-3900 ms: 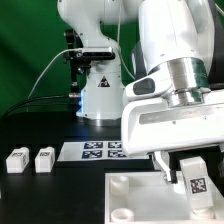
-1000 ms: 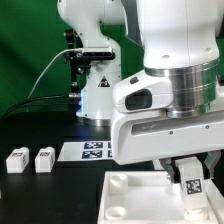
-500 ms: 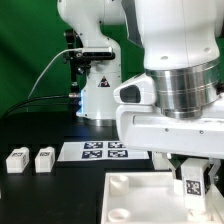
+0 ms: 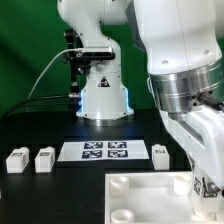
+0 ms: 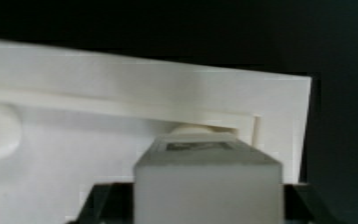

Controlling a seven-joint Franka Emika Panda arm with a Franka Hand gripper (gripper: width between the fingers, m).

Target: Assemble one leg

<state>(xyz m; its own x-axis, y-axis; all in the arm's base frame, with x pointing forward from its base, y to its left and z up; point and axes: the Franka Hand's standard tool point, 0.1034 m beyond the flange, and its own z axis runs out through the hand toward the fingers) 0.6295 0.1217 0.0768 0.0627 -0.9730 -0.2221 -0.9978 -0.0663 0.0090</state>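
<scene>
One leg (image 5: 206, 175) is held clamped by the gripper (image 5: 206, 205) at a corner socket (image 5: 201, 131) of the white panel (image 5: 87, 90); seating is judged not yet done.

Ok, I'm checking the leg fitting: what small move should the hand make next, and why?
Probably open and turn back to re-grip the leg, as it is being screwed into the corner socket. In the wrist view the hand grips the leg on both sides and its far end sits at that socket of the white panel; whether it is already seated cannot be told.
</scene>
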